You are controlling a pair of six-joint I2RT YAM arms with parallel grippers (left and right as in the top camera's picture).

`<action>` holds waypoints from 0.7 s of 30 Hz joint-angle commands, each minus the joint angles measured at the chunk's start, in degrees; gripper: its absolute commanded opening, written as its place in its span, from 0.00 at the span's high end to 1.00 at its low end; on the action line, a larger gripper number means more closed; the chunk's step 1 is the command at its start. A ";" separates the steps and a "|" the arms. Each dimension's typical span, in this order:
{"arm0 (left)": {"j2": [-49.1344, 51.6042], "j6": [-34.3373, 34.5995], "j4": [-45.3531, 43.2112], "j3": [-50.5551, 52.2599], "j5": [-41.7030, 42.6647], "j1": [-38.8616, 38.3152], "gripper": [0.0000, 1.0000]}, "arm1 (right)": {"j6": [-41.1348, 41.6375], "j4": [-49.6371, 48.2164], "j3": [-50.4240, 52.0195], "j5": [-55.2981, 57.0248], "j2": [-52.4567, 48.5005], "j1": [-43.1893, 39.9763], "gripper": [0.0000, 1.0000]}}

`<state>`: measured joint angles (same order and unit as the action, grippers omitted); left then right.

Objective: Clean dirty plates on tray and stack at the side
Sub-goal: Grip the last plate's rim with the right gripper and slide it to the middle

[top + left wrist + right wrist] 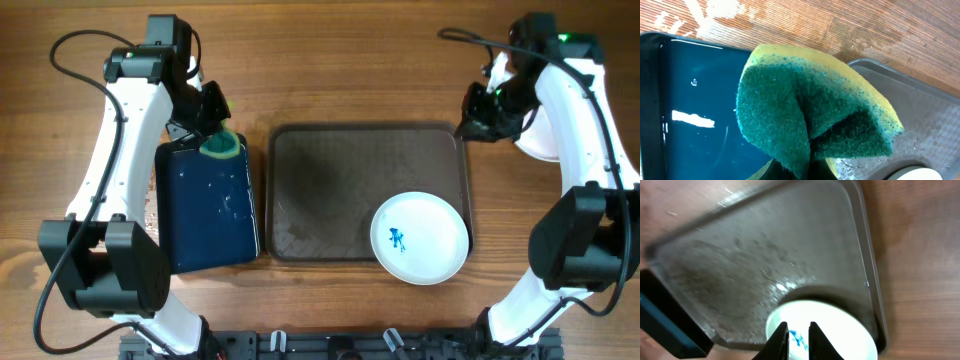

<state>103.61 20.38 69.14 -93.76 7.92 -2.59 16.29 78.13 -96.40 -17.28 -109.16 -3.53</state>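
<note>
One blue-smeared plate (420, 238) sits at the tray (330, 190)'s right corner nearest the robot, overlapping the rim, so the step in hand seems to be wiping it. The left gripper (214, 128), clenched on the folded sponge (810, 115) over the blue tray (205, 215), would need to carry it across. The right gripper (798, 330), jaws a slit apart and empty, would steady the plate. A white shape (535, 148) behind the right arm, mostly hidden, is perhaps the stack.
</note>
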 commanded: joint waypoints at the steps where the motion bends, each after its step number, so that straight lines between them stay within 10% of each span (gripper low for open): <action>1: 0.55 -2.03 -1.55 -0.26 -2.03 -0.17 0.96 | 2.19 -0.85 7.52 4.13 7.04 0.20 0.83; 11: 0.66 -2.05 -2.78 -0.22 -2.03 -0.20 0.96 | 13.05 -11.43 54.62 -5.11 48.96 1.38 0.47; 21: 0.66 -2.03 -2.34 -0.22 -2.01 -0.20 0.96 | 30.38 -22.86 65.88 1.95 49.37 1.38 0.51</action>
<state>103.88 19.53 66.61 -93.71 6.24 -2.59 43.18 55.79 -30.46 -20.25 -59.48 -2.33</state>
